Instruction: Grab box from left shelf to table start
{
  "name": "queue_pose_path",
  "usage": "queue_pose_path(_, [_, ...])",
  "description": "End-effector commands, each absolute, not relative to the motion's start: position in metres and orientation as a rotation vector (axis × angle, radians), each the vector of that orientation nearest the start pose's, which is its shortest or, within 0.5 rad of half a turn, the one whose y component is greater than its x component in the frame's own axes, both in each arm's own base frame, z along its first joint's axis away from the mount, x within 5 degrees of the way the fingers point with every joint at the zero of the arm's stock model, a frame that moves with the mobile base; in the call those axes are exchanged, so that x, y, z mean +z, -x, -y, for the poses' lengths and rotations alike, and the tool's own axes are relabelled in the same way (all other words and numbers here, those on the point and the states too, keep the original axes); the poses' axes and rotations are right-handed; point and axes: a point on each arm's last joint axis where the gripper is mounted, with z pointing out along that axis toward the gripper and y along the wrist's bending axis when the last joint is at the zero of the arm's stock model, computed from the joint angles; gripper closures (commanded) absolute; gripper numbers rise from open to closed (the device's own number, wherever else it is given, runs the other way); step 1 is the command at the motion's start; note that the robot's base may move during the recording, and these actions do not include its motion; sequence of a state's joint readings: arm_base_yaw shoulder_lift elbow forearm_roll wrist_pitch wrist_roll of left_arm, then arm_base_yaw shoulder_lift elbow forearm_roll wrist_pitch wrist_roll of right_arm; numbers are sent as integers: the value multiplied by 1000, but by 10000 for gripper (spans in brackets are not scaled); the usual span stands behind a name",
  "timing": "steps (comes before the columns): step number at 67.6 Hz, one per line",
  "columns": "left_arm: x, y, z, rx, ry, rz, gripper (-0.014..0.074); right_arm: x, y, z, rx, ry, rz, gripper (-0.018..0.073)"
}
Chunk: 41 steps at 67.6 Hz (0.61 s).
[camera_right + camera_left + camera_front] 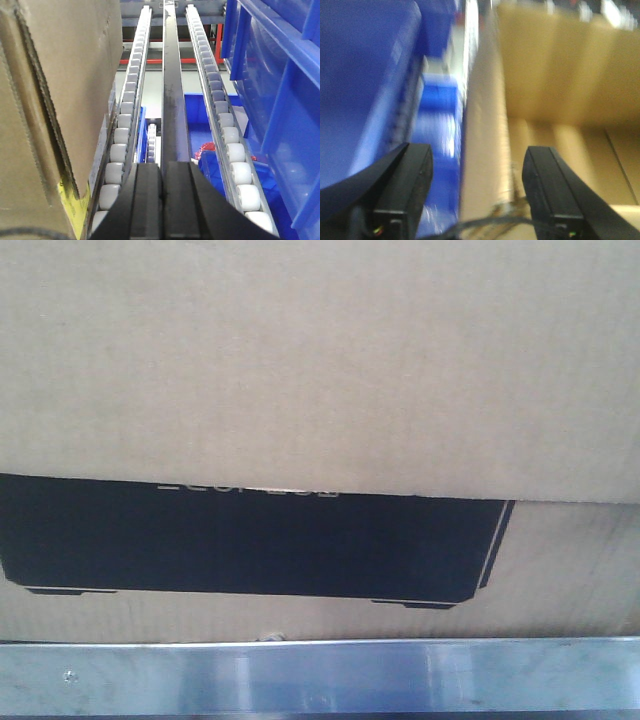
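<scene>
The brown cardboard box (320, 360) fills the front view, its black printed panel (250, 545) with pale lettering low on its face. The shelf's silver metal edge strip (320, 675) with a small screw runs along the bottom. In the left wrist view, blurred, my left gripper (477, 195) is open, its black fingers (412, 190) apart, with a cardboard edge (485, 150) between them. In the right wrist view my right gripper (163, 195) is shut and empty, beside the box's side (55, 100) with a yellow label, above the roller rails.
Blue plastic bins (365, 90) stand left of the left gripper. Two white roller tracks (127, 115) and a dark centre rail (172, 90) run ahead of the right gripper. Blue bins (280, 100) stand at its right, one lower bin (210, 150) holding red items.
</scene>
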State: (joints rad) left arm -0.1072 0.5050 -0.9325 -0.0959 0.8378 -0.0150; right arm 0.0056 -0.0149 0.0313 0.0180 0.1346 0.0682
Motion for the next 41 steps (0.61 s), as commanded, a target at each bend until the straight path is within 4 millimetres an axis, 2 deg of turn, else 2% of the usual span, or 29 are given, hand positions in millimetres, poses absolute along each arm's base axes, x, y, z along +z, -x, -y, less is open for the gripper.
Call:
queue_pose_path(1, [432, -79, 21, -252, -127, -1848, 281, 198, -56, 0, 66, -51, -1545, 502])
queue_pose_path(15, [438, -120, 34, -269, -200, -2036, 281, 198, -56, 0, 66, -51, -1545, 502])
queue_pose_path(27, [439, -155, 38, -190, -222, -2194, 281, 198, -56, 0, 66, -51, -1545, 502])
queue_pose_path(41, [433, -184, 37, -104, -136, -2362, 281, 198, -56, 0, 66, -51, -1545, 502])
